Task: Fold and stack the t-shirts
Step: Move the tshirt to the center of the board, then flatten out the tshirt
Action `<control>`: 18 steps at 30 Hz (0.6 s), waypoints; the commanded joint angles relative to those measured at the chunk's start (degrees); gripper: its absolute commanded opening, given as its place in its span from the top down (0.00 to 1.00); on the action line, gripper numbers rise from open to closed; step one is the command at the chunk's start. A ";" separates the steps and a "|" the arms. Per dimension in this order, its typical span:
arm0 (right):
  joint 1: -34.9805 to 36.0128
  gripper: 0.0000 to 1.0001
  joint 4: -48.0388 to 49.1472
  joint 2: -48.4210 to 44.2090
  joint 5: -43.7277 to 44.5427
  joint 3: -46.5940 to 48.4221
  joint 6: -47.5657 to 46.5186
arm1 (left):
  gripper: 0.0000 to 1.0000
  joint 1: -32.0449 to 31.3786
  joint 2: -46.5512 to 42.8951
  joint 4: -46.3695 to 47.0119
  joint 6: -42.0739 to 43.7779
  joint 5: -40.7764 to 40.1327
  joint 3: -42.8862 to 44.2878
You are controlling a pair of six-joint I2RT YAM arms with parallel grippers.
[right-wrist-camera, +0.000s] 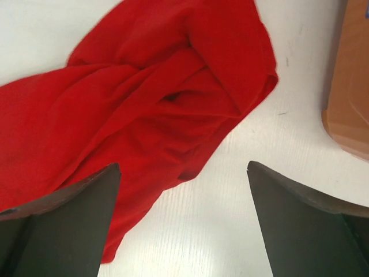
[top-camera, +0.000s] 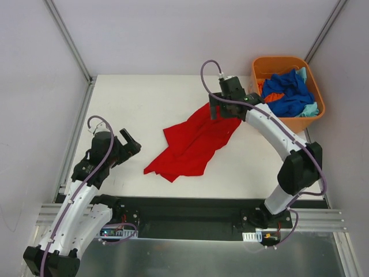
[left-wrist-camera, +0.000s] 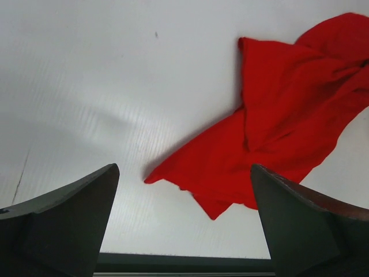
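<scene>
- Arms bolted at the near edge, and first up is the left gripper (top-camera: 132,144), low over the left side of the table (top-camera: 138,98), jaws spread wide with nothing in them.
- From the left wrist, the left gripper (left-wrist-camera: 184,168) shows two dark fingers (left-wrist-camera: 69,219) framing a corner of the red shirt. The rest of the shirt (left-wrist-camera: 277,115) lies ahead and to the right, below both tips.
- Mid-table now: the red shirt (top-camera: 193,144) sprawls in a crumpled diagonal strip. Its near end points toward the left arm and its far end runs up under the right gripper (top-camera: 219,109). It is unfolded, all ridges and overlapping layers.
- That right arm arches in from its base on the right, with the gripper hanging over the shirt's far end.
- Right wrist view: the right gripper (right-wrist-camera: 183,166) is parted too, and nothing is clamped. The finger at the view's left (right-wrist-camera: 63,219) sits over the red shirt (right-wrist-camera: 144,98), and the other is over bare table. Whether either tip touches cloth is hard to call from here.
- Far right corner: the tub (top-camera: 301,123) stands apart from the red shirt. Its wall (right-wrist-camera: 349,86) shows at the edge of the right wrist view.
- Inside it, a blue shirt (top-camera: 291,92) is heaped on top. An orange shirt (top-camera: 274,96) peeks out at the left, and a teal shirt (top-camera: 311,109) is against the near right rim.
</scene>
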 commanded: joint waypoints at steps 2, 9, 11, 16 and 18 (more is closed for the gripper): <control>10.14 0.03 3.08 -6.34 -5.56 -4.02 -6.08 | 0.01 0.05 0.28 -5.40 -4.90 1.59 -2.94; 23.24 0.01 1.34 7.18 -2.87 8.23 -0.55 | 0.03 0.05 8.25 -4.27 -11.58 8.27 -9.71; 23.69 0.04 0.46 14.38 -1.28 14.14 1.12 | 0.05 -0.04 10.37 -3.65 -12.55 7.49 -9.98; 23.87 0.07 0.19 28.89 0.31 29.79 0.25 | 0.10 -0.21 16.00 5.57 -14.31 11.25 -10.94; 23.87 0.08 0.54 33.97 -0.66 33.57 -2.21 | 0.11 -0.30 19.24 9.00 -14.83 14.23 -11.82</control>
